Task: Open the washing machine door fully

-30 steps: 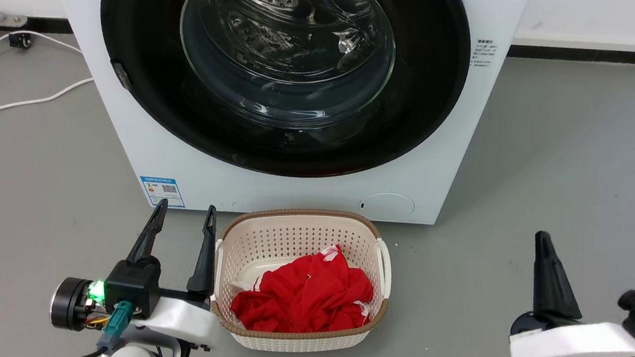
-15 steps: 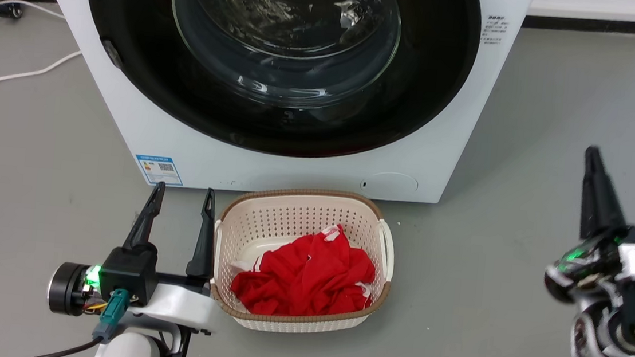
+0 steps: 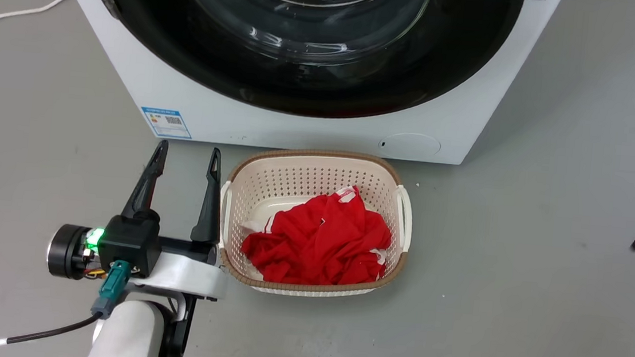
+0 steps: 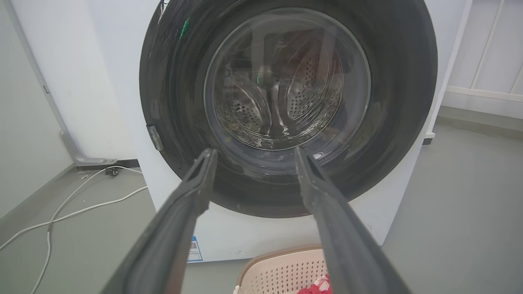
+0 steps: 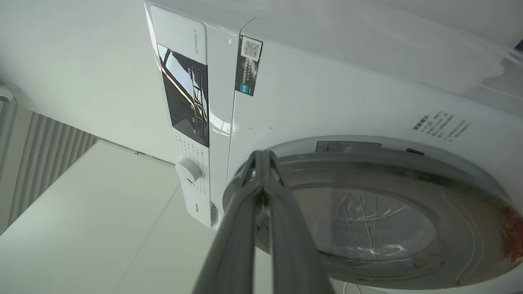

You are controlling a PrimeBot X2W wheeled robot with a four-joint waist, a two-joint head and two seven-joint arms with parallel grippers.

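The washing machine door (image 4: pixel 286 106) stood slightly ajar, with a gap between its rim and the front of the washing machine (image 3: pixel 299 128), so the step in hand looked like the approach for a pull to open it wider. The right gripper (image 5: pixel 261 159) pointed at the door's raised rim near the control panel (image 5: pixel 184 94), its jaws pressed together and holding nothing. To do this well, a tip would need to hook behind the rim on the side away from the hinge, then pull outward along the door's arc rather than straight back. I could not tell which side hinged, though 1 small grey tab (image 4: pixel 154 138) sat on the rim's left edge.

The left gripper (image 3: pixel 189 149) hovered low over the floor (image 3: pixel 518 248), jaws wide apart and empty, just beside the left wall of a beige laundry basket (image 3: pixel 305 183). That basket, holding 1 crumpled red garment (image 3: pixel 317 242), stood close before the machine's front, below the door. The door would likely clear it, but a low arm might not. A white cable (image 3: pixel 16 8) lay on the floor well off to the left.
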